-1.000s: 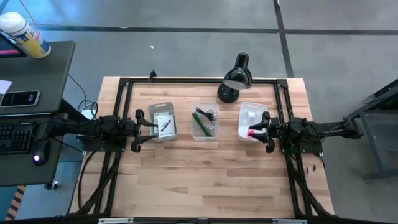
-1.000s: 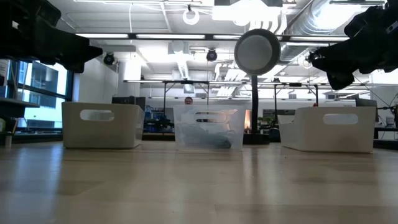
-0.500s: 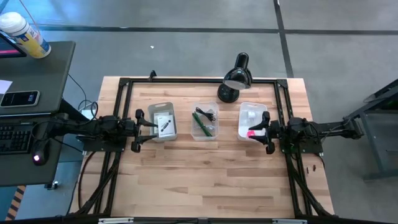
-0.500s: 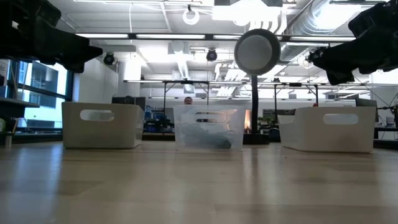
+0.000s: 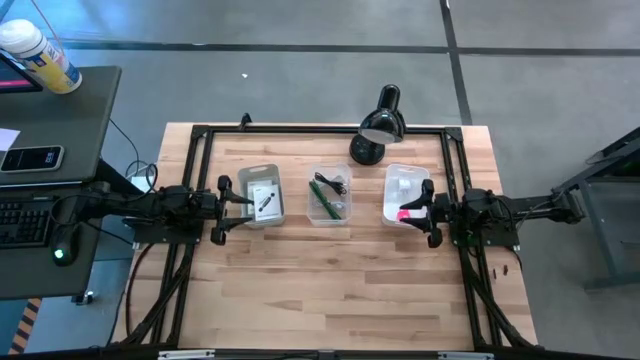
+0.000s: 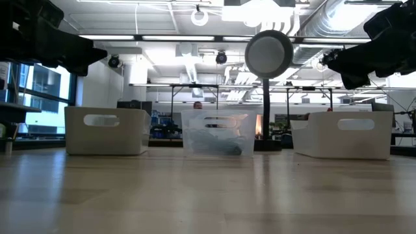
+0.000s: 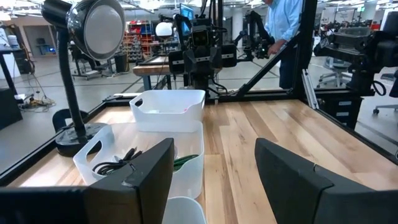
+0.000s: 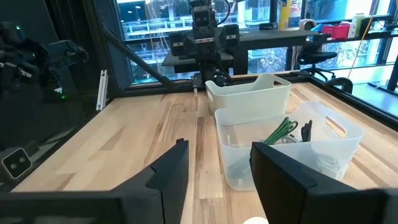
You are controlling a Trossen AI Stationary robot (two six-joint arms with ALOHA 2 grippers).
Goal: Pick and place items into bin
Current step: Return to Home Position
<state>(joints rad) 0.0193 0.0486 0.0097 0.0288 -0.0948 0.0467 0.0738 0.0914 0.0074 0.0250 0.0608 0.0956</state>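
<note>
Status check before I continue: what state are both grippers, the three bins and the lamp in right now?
left gripper: jaws open, empty, by the left bin.
right gripper: jaws open, empty, by the right bin.
left bin: upright, holds a white card.
middle bin: upright, holds green stick and black cable.
right bin: upright, holds pink piece.
desk lamp: upright; whether lit, cannot tell.

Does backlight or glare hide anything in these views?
Low view: bright ceiling lights turn the left arm and right arm into silhouettes. High view: even light, the clear bin's contents read plainly. Left wrist view: a highlight on the desk lamp.
</note>
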